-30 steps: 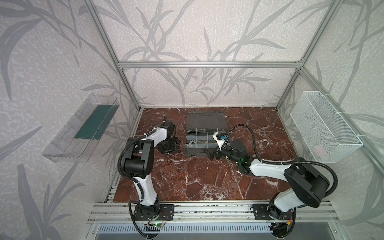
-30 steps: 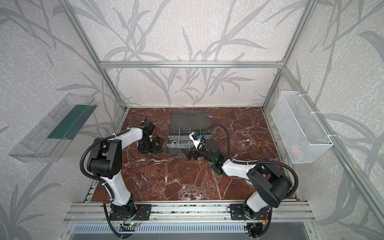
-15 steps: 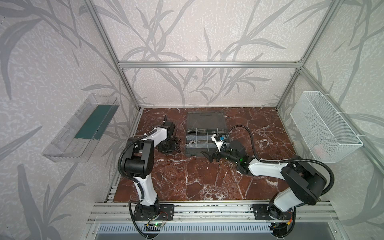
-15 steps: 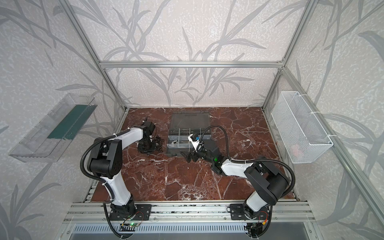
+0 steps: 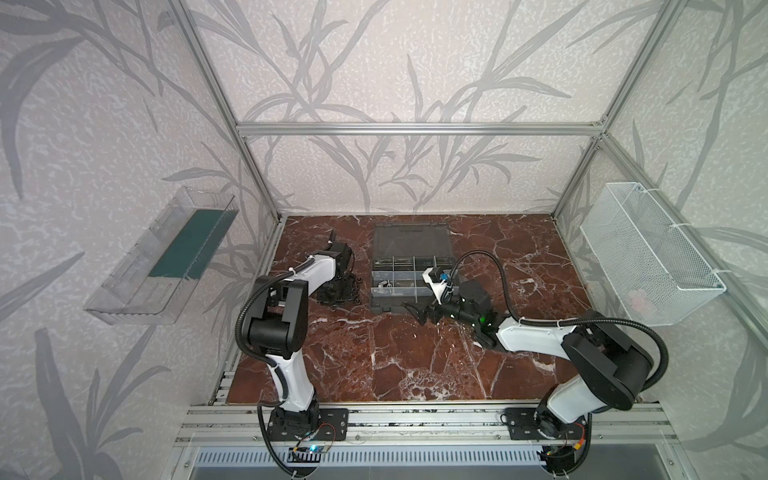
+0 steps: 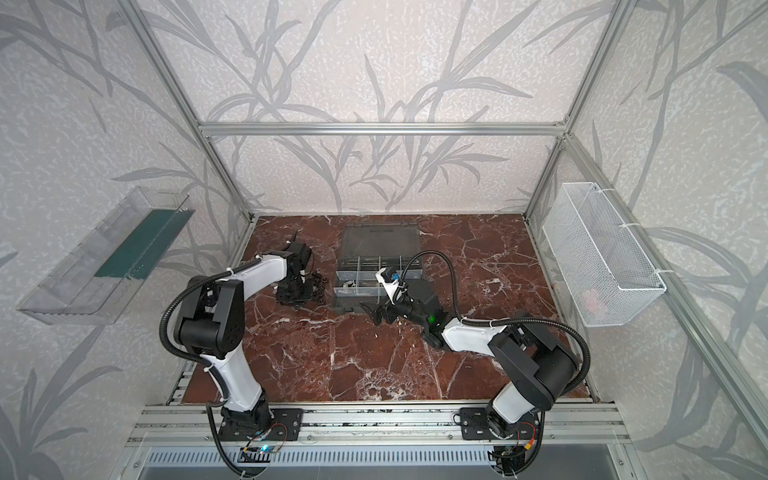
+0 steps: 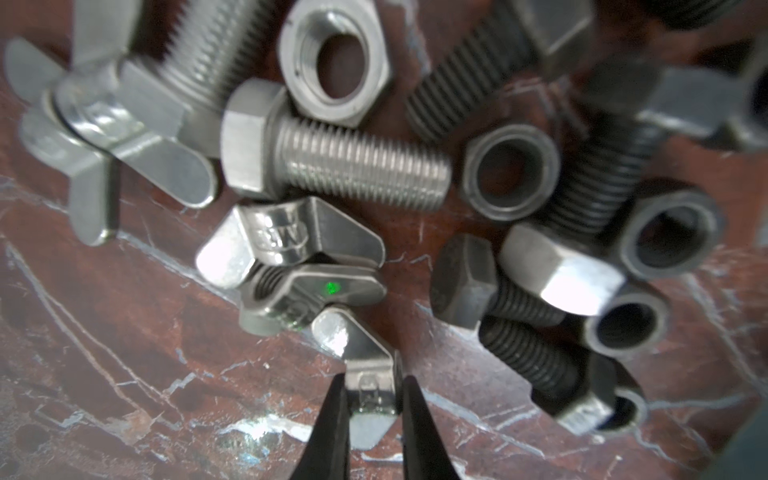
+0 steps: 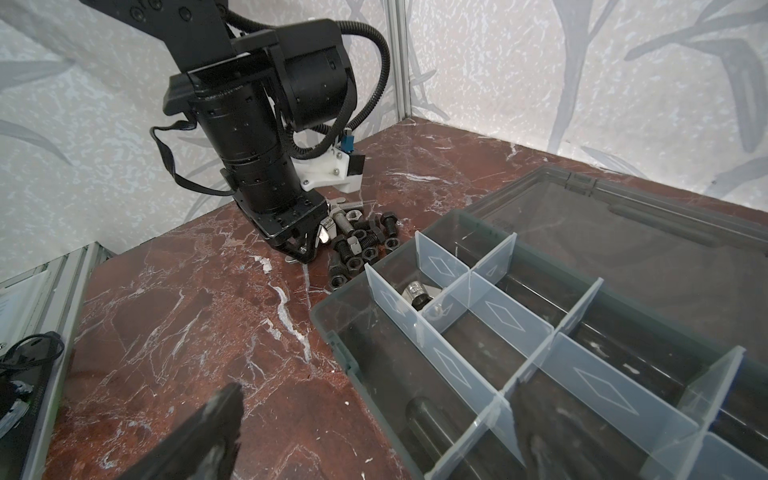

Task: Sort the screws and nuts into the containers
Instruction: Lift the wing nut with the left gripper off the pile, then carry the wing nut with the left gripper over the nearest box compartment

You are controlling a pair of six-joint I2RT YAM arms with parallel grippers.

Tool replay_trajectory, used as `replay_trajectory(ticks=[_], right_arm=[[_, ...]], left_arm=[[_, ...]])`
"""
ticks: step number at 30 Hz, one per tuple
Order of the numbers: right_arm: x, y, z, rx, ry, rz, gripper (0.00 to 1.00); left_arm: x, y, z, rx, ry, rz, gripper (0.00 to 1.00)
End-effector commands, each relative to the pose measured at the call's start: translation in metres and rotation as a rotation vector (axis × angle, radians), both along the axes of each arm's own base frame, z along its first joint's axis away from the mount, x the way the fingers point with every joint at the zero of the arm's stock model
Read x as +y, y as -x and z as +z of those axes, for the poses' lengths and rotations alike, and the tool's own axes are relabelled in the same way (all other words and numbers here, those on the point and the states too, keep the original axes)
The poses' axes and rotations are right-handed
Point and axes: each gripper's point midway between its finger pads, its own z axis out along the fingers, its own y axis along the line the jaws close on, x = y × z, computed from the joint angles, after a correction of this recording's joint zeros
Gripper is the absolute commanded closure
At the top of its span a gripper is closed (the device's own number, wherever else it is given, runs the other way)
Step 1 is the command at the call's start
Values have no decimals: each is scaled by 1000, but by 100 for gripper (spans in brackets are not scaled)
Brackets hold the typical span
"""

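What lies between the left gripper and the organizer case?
The loose pile of screws and nuts. The left gripper, pinching a wing nut, stands at one edge, the organizer case at the other. Clearest in the right wrist view.

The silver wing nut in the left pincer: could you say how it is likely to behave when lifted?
Stiff metal, so it should not bend. The left pincer pinches the silver wing nut across its middle with only the fingertips, so it may pivot or slip. Its far end meets a neighbouring wing nut, which might drag along.
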Motion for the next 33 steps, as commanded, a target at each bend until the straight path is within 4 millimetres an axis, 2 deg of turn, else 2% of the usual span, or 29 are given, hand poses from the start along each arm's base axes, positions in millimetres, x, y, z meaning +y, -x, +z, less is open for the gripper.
replay_trajectory(ticks=[1, 11, 20, 25, 33], right_arm=[[6, -3, 13, -29, -32, 1, 1], [5, -6, 10, -28, -22, -13, 1], [5, -7, 5, -22, -10, -18, 1], [5, -8, 5, -24, -6, -20, 1], [5, -9, 1, -22, 7, -24, 1]], left_arm=[[-5, -9, 26, -96, 11, -26, 84], [-37, -15, 50, -198, 75, -107, 84], [-81, -42, 75, -270, 239, -153, 84], [-98, -56, 88, -297, 249, -194, 84], [-139, -64, 78, -290, 316, -295, 84]])
